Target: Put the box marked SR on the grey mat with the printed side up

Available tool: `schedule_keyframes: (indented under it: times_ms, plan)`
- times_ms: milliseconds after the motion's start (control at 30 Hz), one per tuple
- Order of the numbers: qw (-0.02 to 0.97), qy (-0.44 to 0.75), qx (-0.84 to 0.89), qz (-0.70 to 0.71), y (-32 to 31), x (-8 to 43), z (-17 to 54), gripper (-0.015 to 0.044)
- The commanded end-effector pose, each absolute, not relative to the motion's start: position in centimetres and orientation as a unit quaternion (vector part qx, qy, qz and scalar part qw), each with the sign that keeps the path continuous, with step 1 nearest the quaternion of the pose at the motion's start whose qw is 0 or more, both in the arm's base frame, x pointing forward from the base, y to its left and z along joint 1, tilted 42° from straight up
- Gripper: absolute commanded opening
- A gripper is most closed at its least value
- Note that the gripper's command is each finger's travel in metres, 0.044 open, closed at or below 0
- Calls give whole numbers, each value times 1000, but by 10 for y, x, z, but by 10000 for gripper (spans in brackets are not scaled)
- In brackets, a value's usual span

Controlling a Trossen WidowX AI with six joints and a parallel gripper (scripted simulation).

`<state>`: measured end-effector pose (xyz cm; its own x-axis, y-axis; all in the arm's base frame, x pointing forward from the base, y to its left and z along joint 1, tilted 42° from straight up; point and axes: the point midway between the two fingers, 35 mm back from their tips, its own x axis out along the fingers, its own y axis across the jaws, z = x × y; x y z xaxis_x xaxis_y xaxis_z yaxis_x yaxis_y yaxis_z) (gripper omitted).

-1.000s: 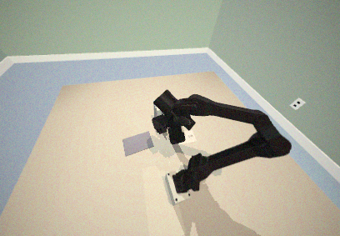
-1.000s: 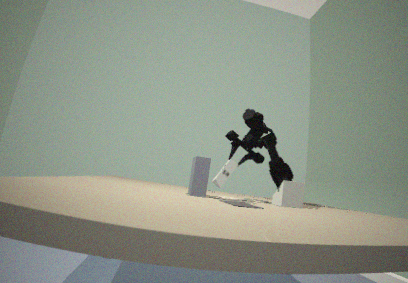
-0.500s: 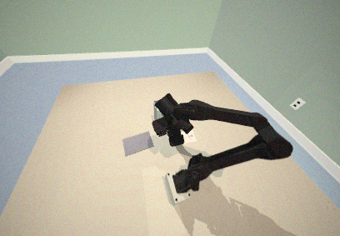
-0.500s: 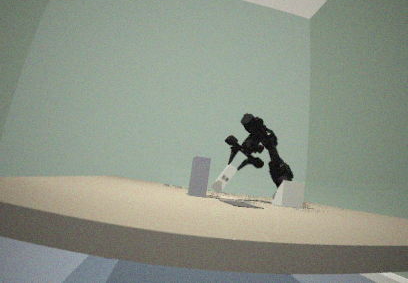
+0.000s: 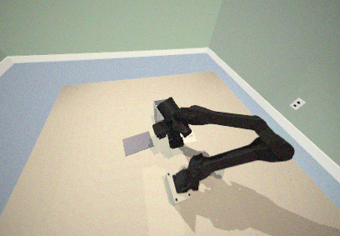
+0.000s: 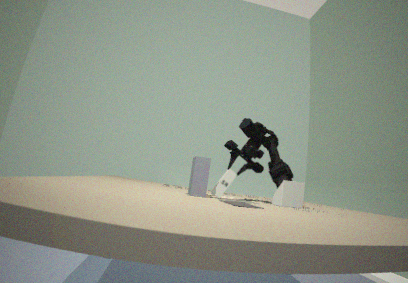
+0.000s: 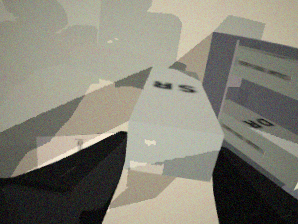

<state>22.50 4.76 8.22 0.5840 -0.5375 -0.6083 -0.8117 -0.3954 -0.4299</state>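
The wrist view shows you the SR box (image 6: 224,182) (image 7: 172,107) clamped between the fingers of the end effector (image 5: 168,134) (image 6: 235,170) (image 7: 170,148), one black finger on each flank. That side grip keeps the large print uncovered, so you can check the code and later set the box down without a finger beneath it. The box is outside the bin (image 5: 155,112) (image 6: 199,177) (image 7: 215,70), just beside it and not on the mat.

In the exterior view the box leans, its lower end near the surface (image 5: 83,118) (image 6: 125,202) and close to the bin; you cannot tell whether that end touches. The slant looks like a part-way pose between standing and lying, which would suit turning the printed side up.

Two other boxes, the upper one (image 7: 265,65) and the lower one (image 7: 257,120) in the wrist view, sit in the bin, as you need them to; the upper one's code is hard to read. The grey mat (image 5: 138,143) (image 6: 242,204) lies near the bin, on the arm-base side of it in the exterior view.

Your next move probably calls for carrying the box away from the bin, levelling it print up over the mat, then releasing and backing off. Turn too soon and you may knock the bin; release at this slant and the box could roll onto its print.
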Motion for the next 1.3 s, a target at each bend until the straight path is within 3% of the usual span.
schedule_keyframes:
  times_ms: [0,67,1267]
  plan:
    - [361,415,-813,190,48,225,82,206]
    - [361,415,-813,190,48,225,82,238]
    - [327,542,-734,246,58,273,92,238]
